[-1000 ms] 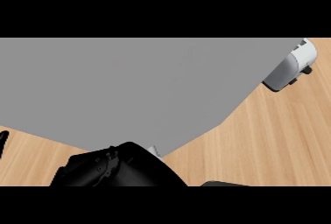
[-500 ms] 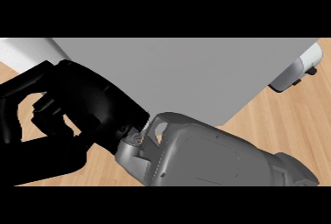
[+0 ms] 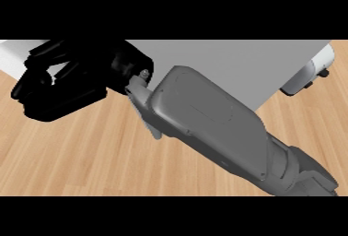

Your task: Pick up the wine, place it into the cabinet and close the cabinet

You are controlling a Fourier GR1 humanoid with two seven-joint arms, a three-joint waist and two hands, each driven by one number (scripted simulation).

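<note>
My right forearm (image 3: 217, 129) crosses the view from the lower right to the upper left. Its black hand (image 3: 75, 78) is over the wooden counter (image 3: 81, 152), at the left end of a large flat grey panel (image 3: 245, 60), probably the cabinet. The fingers are curled inward and nothing shows inside them. No wine bottle is visible anywhere. My left hand does not show.
A white and grey appliance (image 3: 309, 73) stands at the right edge beside the grey panel. A white surface (image 3: 14, 55) shows in the upper left corner behind the hand. Bare wood lies below and to the left of the forearm.
My right arm has swung up from the lower edge and across to the upper left, so it now fills much of the view. The grey panel takes up less of the picture.
</note>
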